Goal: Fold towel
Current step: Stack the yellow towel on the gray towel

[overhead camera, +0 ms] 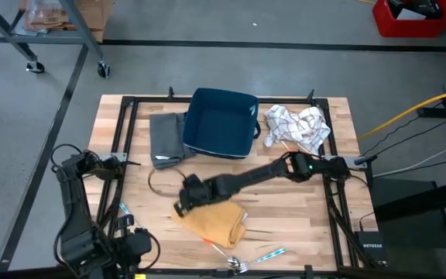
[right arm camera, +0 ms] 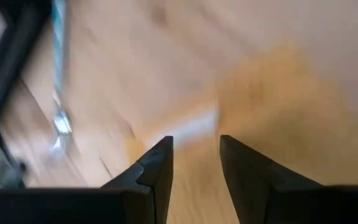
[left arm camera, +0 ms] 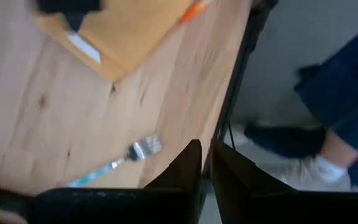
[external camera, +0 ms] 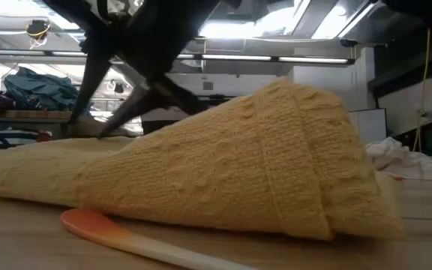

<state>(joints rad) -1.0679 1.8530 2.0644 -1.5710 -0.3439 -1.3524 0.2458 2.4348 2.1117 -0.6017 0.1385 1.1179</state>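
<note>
**Towel on the near table, right arm above it**

At the back middle of the table (overhead camera: 300, 225) sits a dark blue bin (overhead camera: 221, 122), square, nothing visible inside it. Beside it, toward the left arm's side, lies a folded grey cloth (overhead camera: 165, 138); on the other side, a crumpled white patterned cloth (overhead camera: 298, 128).

The wooden slat top is framed by black rails. The yellow knit towel (overhead camera: 214, 220) lies near the front edge, bunched and partly folded over; in the low view it rises as a humped mound (external camera: 261, 165) with an orange-handled utensil (external camera: 118, 234) lying on the wood just in front of it. A fork (left arm camera: 140, 149) with a teal handle lies near the front rail.

The right gripper (right arm camera: 194, 162) reaches across from the right side to the towel's back corner; its fingers are parted with a clear gap, nothing between them. The left gripper (left arm camera: 205, 168) is parked at the front left corner off the table, its fingers pressed nearly together and empty.

Beyond: grey floor, a red crate (overhead camera: 413, 17), a yellow cable (overhead camera: 409, 112), and a person's leg and shoe (left arm camera: 316, 168) by the table edge.
</note>
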